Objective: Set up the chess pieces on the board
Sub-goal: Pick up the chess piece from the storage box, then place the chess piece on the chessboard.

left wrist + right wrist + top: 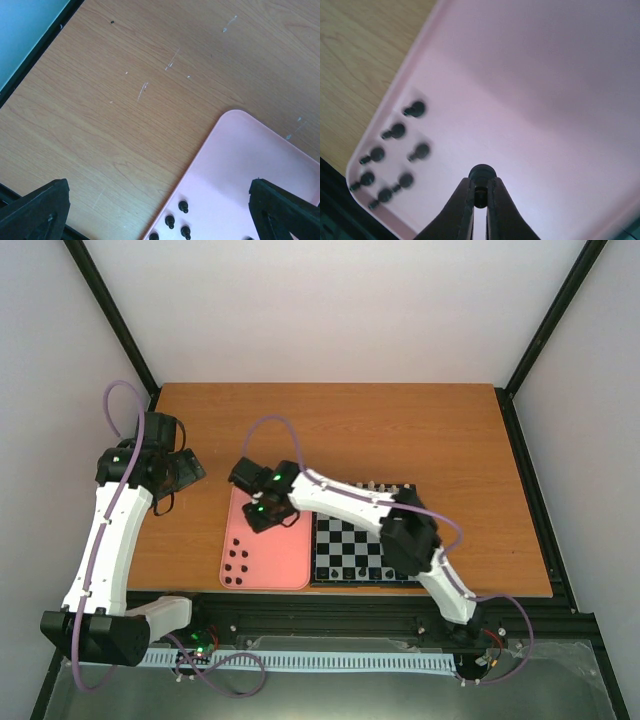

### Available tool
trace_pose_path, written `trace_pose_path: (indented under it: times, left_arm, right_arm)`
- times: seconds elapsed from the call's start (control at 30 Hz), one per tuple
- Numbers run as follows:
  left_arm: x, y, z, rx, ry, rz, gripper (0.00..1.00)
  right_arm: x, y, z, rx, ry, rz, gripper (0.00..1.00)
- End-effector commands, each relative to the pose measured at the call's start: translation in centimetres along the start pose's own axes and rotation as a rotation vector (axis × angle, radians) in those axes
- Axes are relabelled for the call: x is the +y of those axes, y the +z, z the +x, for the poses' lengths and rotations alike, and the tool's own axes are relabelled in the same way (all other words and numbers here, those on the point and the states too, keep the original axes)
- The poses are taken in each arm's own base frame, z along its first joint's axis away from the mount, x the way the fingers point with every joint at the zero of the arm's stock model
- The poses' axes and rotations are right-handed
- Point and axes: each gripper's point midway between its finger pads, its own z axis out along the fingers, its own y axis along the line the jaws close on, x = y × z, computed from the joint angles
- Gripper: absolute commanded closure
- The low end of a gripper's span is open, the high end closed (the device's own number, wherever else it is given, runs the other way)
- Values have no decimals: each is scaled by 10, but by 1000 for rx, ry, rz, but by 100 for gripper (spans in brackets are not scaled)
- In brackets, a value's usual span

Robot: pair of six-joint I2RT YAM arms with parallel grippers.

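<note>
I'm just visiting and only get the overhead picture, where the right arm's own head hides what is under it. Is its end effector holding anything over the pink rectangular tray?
Observer: Yes. Its wrist camera shows the right end effector shut on one tiny black chess piece, over the pink rectangular tray.
Operator: How many more lie in there?
Observer: Seven loose black pieces cluster in one corner, slightly blurred.
Operator: And the left arm?
Observer: The left end effector is open and empty, over the brown wooden table at the tray's edge.
</note>
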Motion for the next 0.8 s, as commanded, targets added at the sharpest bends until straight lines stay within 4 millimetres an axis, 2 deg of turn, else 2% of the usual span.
trace_pose_path:
  times: [0.0, 0.1, 0.13, 0.23, 0.37, 0.57, 0.77]
  left_arm:
    - [-3, -5, -3, -17, 16, 28, 0]
    - [-5, -4, -2, -8, 25, 35, 0]
    - [-6, -3, -1, -1, 28, 42, 0]
    - [-9, -1, 0, 11, 37, 54, 0]
    - [-10, 2, 2, 20, 54, 53, 0]
    - [-12, 9, 4, 37, 76, 48, 0]
    - [-18, 13, 6, 56, 82, 66, 0]
  right_arm:
    - [-52, -61, 0, -96, 97, 82, 97]
    - [-101, -81, 31, -79, 182, 137, 97]
    - [-119, -96, 39, -92, 225, 144, 97]
    - [-167, -114, 82, -69, 331, 192, 97]
    - [-213, -129, 140, -21, 444, 265, 97]
    - [-242, -127, 202, 40, 592, 280, 97]
    - [-260, -124, 226, 53, 676, 300, 97]
